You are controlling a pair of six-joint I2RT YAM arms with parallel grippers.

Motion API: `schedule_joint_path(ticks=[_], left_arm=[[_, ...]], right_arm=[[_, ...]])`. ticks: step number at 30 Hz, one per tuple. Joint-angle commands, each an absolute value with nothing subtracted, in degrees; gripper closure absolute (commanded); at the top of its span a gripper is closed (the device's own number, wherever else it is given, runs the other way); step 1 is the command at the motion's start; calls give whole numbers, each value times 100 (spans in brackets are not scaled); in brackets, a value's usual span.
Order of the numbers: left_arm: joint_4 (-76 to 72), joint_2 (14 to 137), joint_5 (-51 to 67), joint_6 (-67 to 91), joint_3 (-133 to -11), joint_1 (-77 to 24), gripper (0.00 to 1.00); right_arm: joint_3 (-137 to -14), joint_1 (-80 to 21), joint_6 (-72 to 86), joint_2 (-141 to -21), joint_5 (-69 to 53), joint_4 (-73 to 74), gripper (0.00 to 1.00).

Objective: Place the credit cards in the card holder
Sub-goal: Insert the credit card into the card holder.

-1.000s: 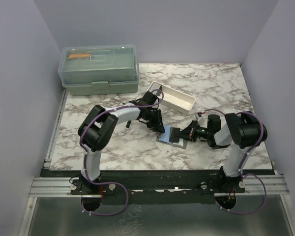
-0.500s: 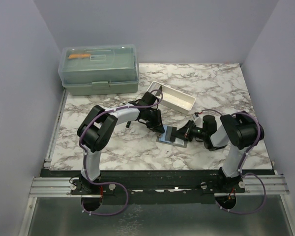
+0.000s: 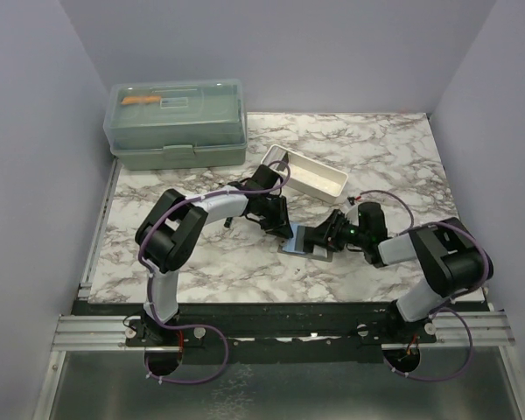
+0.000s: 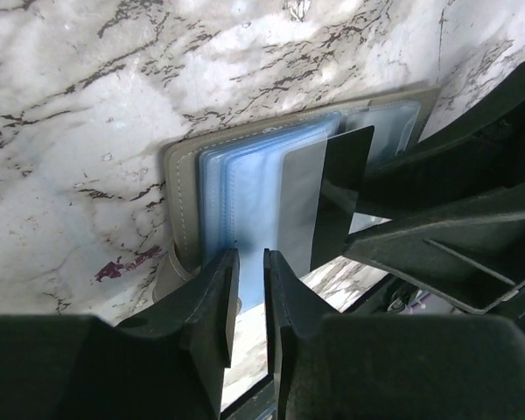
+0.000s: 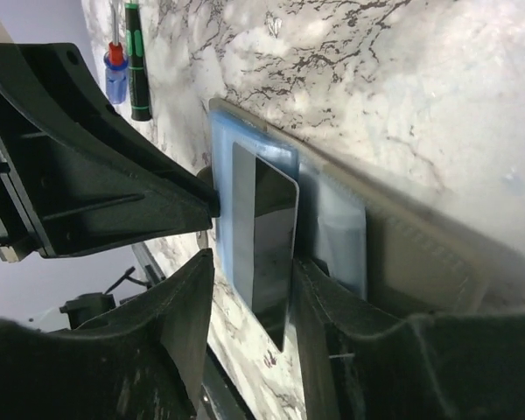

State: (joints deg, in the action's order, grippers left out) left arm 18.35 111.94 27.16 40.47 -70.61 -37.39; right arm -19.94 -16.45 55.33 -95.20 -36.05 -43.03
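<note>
The card holder [image 3: 299, 242] is laid open on the marble tabletop [image 3: 201, 258], between both tools. At its edge is the narrowly set left tool [image 4: 249, 262]. A dark credit card [image 5: 267, 219] is laid nearly flat in the blue sleeve [image 4: 245, 188], straddled by the parted right tool [image 5: 254, 261].

a tabletop [image 3: 385, 149] patterned like white marble with grey-brown veins was seen, closed in on three sides by plain pale lilac walls [image 3: 280, 52]. the light was spread softly and evenly, and only faint shadows were cast. a translucent green lidded box [image 3: 177, 122] was set at the far left corner, against the back wall. the near edge was bounded by an aluminium rail [image 3: 87, 331], below which a dull grey surface [image 3: 280, 394], possibly sheet metal, was glimpsed.
</note>
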Motion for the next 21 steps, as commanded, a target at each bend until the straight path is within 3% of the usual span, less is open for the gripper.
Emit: schedule_joint_path(ticks=[1, 7, 11, 15, 21], left_arm=[[2298, 11092, 2316, 3808, -6851, -3758, 73], [2313, 11193, 2284, 3766, -6756, -3739, 73], [2266, 11259, 2290, 3796, -6785, -3740, 77], [2215, 11223, 2348, 3814, -6771, -3746, 79], [2358, 10818, 2247, 3674, -6725, -3662, 76]], right_arm=[[-2122, -1676, 4737, -8829, -2761, -2152, 53], [-2549, -1790, 4417, -8864, -2565, -1666, 53], [-2974, -2069, 4493, -9455, -2555, -1844, 59], [-3241, -2274, 4680, -9743, -2563, -1920, 81], [-2928, -2268, 4596, -9282, -2207, -1442, 73]])
